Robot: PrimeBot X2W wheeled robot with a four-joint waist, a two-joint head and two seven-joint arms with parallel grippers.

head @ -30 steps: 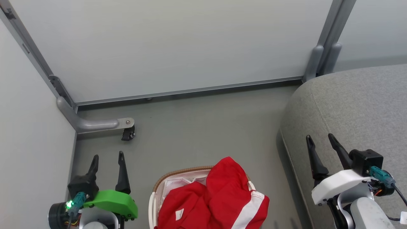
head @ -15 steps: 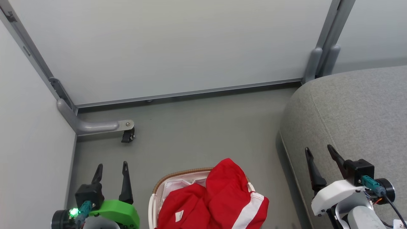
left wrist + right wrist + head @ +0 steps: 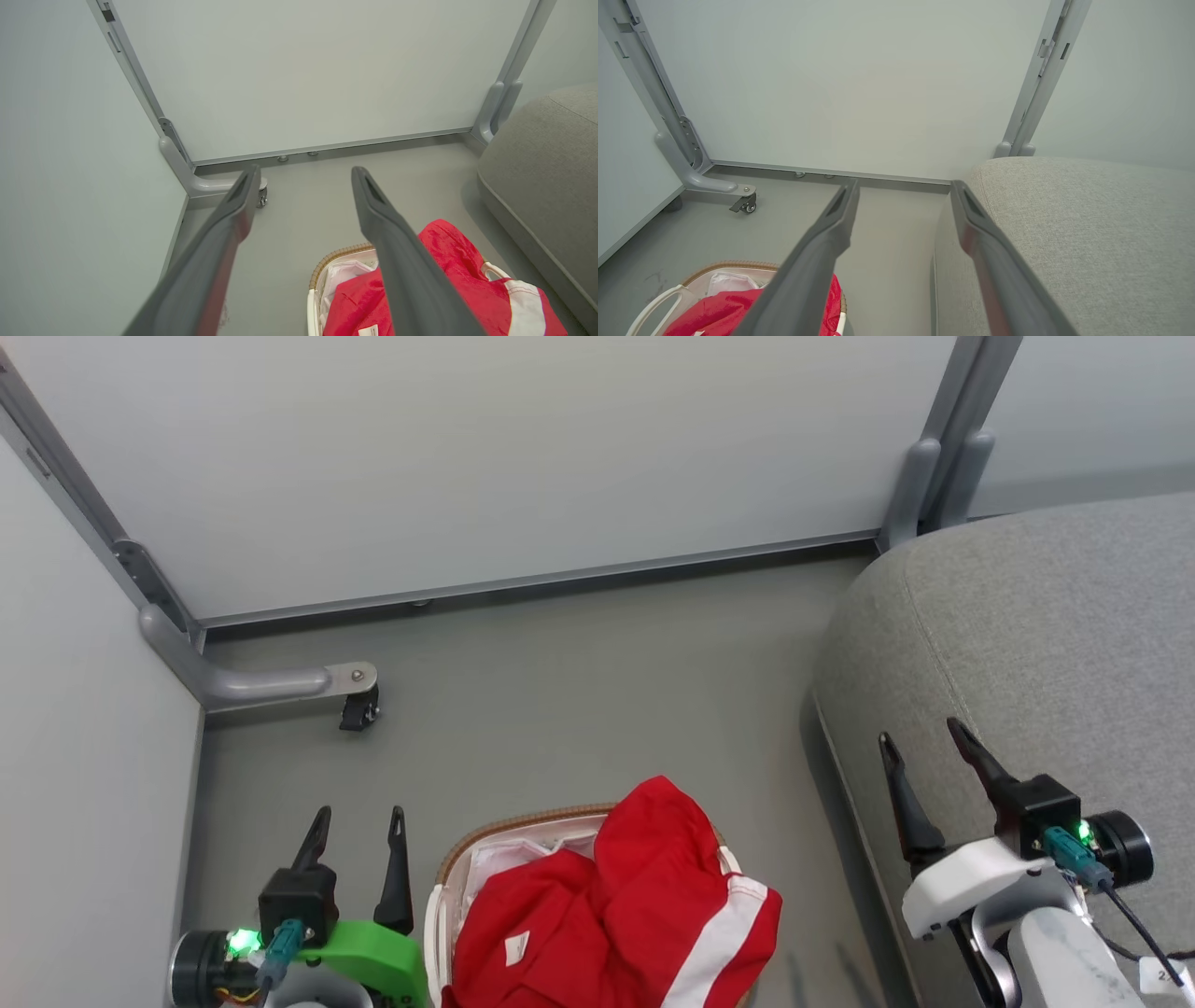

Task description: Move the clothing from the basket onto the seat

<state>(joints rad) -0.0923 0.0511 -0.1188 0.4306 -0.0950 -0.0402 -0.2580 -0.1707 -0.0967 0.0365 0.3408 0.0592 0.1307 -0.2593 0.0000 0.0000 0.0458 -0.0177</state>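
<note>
"So, where is the clothing point(image 3: 616, 905) right now?"

"All of it is in the basket point(image 3: 509, 823), heaped above the brown rim, with a white-striped fold hanging over the right side. The basket stands on the floor point(image 3: 579, 691), near, between the two arms. Nothing red lies on the seat point(image 3: 1055, 616), the big grey cushion at the right."

"And the jaws?"

"Both pairs are spread and empty. The left jaws hang just left of the basket. The right jaws are above the seat's near-left edge, apart from the clothing."

"So the step in hand is the first pick, I'd judge."

"I'd say so. To do it well, come down on the high hump of red fabric and bite a thick bunch so it won't slip. Stay off the white liner point(image 3: 512, 864) showing at the basket's far left. Pinch that and the basket could lift too."

"Which arm?"

"The left looks handier, since the basket is close beside it. Lift until the hanging cloth passes over the rim and the cushion's edge. Then carry it right and let go well onto the cushion, not on its rounded border."
</note>
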